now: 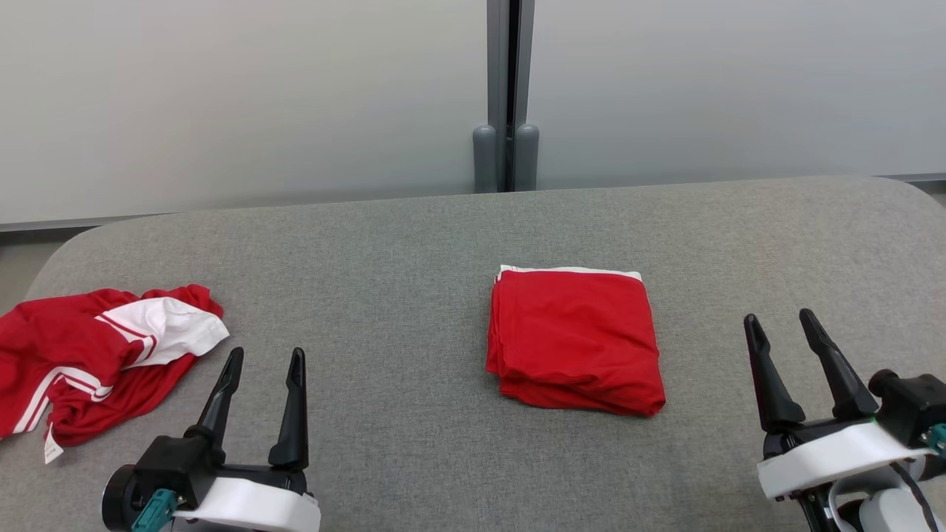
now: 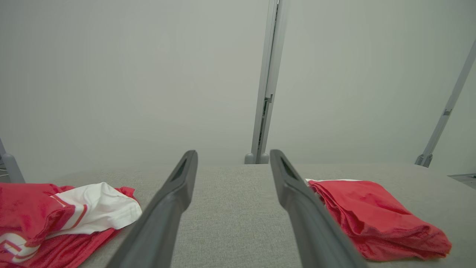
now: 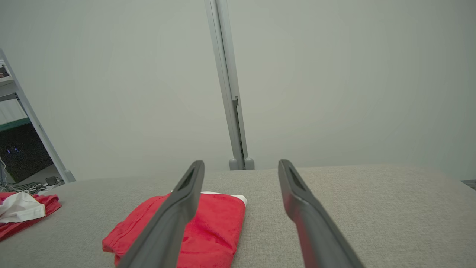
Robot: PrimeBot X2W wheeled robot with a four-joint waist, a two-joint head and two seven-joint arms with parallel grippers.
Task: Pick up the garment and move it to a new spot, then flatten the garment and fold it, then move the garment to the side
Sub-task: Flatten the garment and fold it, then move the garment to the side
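Observation:
A red garment [image 1: 575,340] lies folded into a neat square a little right of the table's middle, with a white edge along its far side; it also lies low right in the left wrist view [image 2: 375,216] and low left in the right wrist view [image 3: 208,230]. My left gripper [image 1: 264,362] hovers open near the front left, empty, between the two garments [image 2: 233,158]. At the front right my right gripper [image 1: 780,323] stands open and empty, right of the folded garment [image 3: 241,167].
A second red garment with white stripes [image 1: 96,355] lies crumpled at the table's left edge [image 2: 63,216] [image 3: 22,212]. The grey fabric-covered table [image 1: 414,251] has rounded far corners. Pale wall panels with a grey post [image 1: 506,96] stand behind it.

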